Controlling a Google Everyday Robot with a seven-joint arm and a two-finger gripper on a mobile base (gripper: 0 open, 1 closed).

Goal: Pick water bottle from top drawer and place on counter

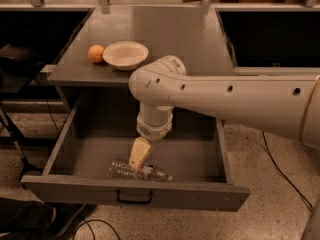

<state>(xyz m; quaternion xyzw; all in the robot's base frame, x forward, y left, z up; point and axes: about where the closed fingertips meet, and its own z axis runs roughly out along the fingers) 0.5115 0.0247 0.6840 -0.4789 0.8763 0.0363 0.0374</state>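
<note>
The water bottle (150,173) is lying on its side on the floor of the top drawer (75,191), just behind the front panel and roughly mid-width. The drawer is standing well open. The gripper (136,163) is reaching down into the drawer from the arm (225,101), its tip sitting at or just above the bottle's left half. Contact cannot be confirmed, but the gripper is open. Judgement: the bottle is not yet lifted, so grasp, lift and placement are all remaining. The counter (185,39) is carrying a bowl (125,54) and an orange (96,53) at its near left.
</note>
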